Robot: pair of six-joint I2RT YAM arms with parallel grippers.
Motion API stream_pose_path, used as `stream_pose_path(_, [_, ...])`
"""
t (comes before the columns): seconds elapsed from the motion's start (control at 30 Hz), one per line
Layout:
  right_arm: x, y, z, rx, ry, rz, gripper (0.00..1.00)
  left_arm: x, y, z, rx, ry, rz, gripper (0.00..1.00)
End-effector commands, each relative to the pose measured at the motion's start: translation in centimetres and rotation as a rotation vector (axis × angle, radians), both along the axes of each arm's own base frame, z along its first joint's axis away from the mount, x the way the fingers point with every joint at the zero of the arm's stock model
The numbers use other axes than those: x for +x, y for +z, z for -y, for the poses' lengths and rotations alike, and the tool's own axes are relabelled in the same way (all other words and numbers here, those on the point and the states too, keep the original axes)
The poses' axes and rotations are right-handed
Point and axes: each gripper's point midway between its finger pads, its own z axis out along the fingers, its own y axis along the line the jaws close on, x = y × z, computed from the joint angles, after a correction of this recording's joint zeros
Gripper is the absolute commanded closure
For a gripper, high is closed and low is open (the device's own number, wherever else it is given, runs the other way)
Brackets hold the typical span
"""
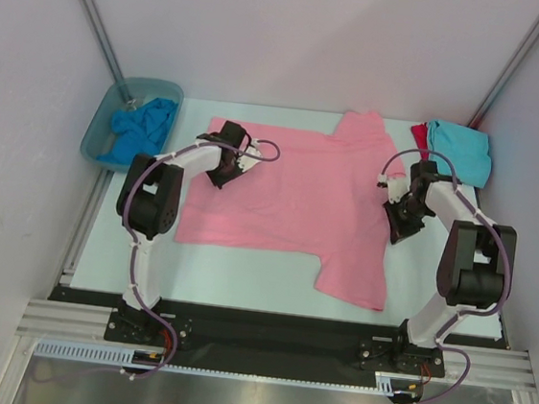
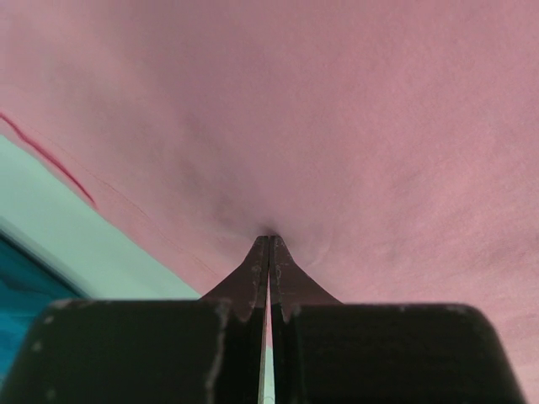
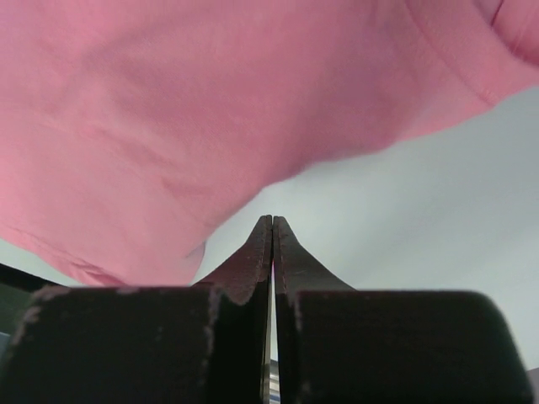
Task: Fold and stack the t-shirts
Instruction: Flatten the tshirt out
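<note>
Pink cloth, thin, soft and light: the pink t-shirt [image 1: 290, 190] lies spread flat across the middle of the table [image 1: 243, 267]. Judged limp and prone to sag and slide, so it is best taken at hems or shoulder corners. The left gripper [image 2: 269, 244] has its jaws closed on a pucker at the shirt's far-left part. The right gripper [image 3: 272, 227] has its jaws together just off the right hem, with no cloth seen between them.

You see one pink tee [image 1: 280, 193], one turquoise tee [image 1: 460, 150], one red tee [image 1: 418, 134], one blue tee [image 1: 142, 129] inside one tub [image 1: 97, 131].
</note>
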Motion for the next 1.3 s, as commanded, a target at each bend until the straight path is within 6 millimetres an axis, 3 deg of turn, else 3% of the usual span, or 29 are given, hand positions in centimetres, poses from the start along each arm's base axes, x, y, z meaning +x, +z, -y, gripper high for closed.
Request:
stream_pose_path(0.0, [2.1,1.4,-1.9,0.028,0.037,0.042,1.00,1.6,1.3,0.7,-0.008,-0.013,0.051,1.00])
stream_pose_path(0.3, [3.5,0.6,-5.6,0.027,0.173,0.029,1.00,1.7,1.1,0.5,0.007,-0.009,0.049,1.00])
stream_pose_path(0.53, [3.6,-0.7,-6.2,0.039,0.177,0.001,1.00,1.0,1.0,0.2,0.012,-0.002,0.039,1.00])
stream_pose_path(0.63, [2.9,-1.5,-5.8,0.025,0.177,-0.016,1.00,0.7,0.8,-0.1,0.022,-0.002,0.036,1.00])
stream_pose_path(0.9, [0.0,-3.4,-2.1,0.007,0.092,-0.065,1.00,0.5,1.1,-0.4,0.035,-0.007,0.044,1.00])
stream_pose_path(1.27, [-1.1,-3.0,1.0,-0.044,0.027,-0.058,1.00,0.8,1.2,-0.8,0.051,-0.028,0.050,1.00])
